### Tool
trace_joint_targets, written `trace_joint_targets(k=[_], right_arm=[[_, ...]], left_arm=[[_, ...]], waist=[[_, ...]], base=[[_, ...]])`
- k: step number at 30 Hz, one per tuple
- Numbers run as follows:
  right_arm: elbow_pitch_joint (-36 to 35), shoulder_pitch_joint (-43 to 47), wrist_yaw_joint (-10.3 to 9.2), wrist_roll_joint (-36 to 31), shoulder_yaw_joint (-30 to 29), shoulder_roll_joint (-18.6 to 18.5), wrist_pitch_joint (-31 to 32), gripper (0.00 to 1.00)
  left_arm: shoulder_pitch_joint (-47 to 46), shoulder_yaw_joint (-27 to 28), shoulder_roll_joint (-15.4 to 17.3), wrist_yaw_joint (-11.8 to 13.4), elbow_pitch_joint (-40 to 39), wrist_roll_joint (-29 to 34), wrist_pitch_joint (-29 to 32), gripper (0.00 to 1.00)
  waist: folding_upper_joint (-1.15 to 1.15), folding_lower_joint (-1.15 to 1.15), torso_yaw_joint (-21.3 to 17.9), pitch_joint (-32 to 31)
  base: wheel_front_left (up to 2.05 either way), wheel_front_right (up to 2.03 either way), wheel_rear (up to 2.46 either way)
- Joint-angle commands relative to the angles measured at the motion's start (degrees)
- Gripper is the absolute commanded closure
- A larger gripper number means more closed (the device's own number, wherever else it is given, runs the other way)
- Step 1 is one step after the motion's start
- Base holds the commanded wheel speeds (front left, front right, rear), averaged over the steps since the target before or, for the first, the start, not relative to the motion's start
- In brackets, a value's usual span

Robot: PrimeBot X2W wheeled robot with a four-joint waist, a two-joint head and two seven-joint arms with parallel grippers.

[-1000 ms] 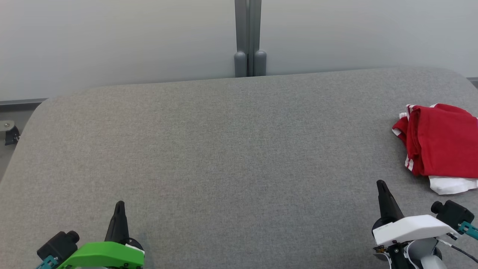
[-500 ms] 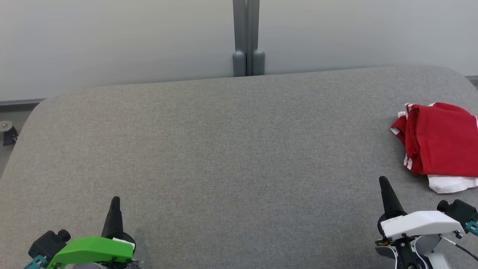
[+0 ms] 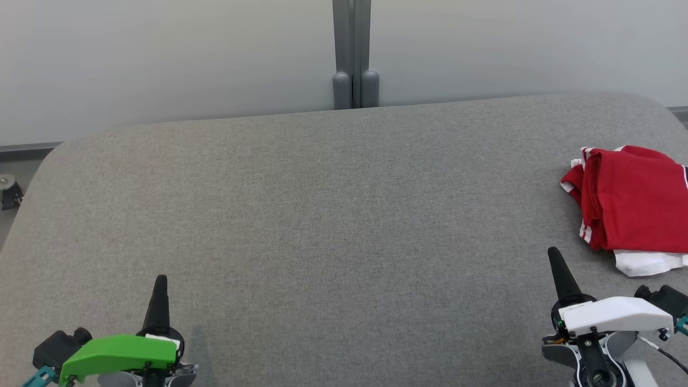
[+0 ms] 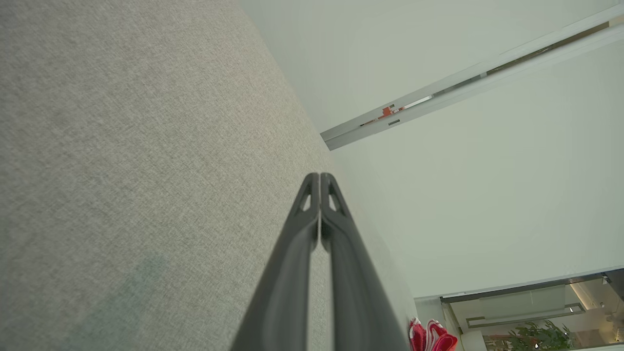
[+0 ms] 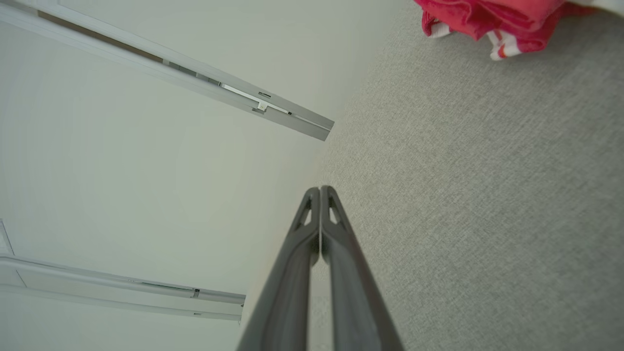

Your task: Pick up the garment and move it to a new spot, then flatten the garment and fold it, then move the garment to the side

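Note:
The garment (image 3: 631, 207) is red with white stripes and a white part underneath. It lies folded in a bundle at the right edge of the grey table (image 3: 333, 215). It also shows at the top of the right wrist view as the garment (image 5: 487, 19), and small and far off as the garment (image 4: 431, 336) in the left wrist view. My right gripper (image 3: 554, 258) is shut and empty, a short way in front and to the left of the bundle. My left gripper (image 3: 160, 285) is shut and empty at the lower left, far from the garment. Both wrist views show the fingers pressed together, left gripper (image 4: 320, 176) and right gripper (image 5: 320, 189).
A pale wall with a grey post (image 3: 352, 54) stands behind the table's far edge. The table's corners are rounded. A small dark fitting (image 3: 8, 191) sits on the floor off the table's left edge.
Both grippers have moved slightly away from the bottom of the head view, the left one also a little to the left. The garment has not moved on the table.

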Motion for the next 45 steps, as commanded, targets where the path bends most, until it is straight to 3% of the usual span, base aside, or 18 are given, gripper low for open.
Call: trace_joint_targets(k=[1, 45], right_arm=[[-0.75, -1.01, -0.02, 1.57, -0.29, -0.27, 0.49, 1.0], [-1.31, -2.51, -0.02, 22.11, -2.38, -0.38, 5.98, 1.0]], left_arm=[[-1.64, 0.48, 0.09, -0.39, -0.52, -1.4, 0.45, 1.0], [-4.12, 4.24, 0.01, -2.6, -0.3, -20.66, 5.98, 1.0]], waist=[[0.0, 0.0, -0.03, 0.02], [0.0, 0.0, -1.01, 0.5]], base=[[0.0, 0.0, 0.0], [0.0, 0.0, 0.0]])
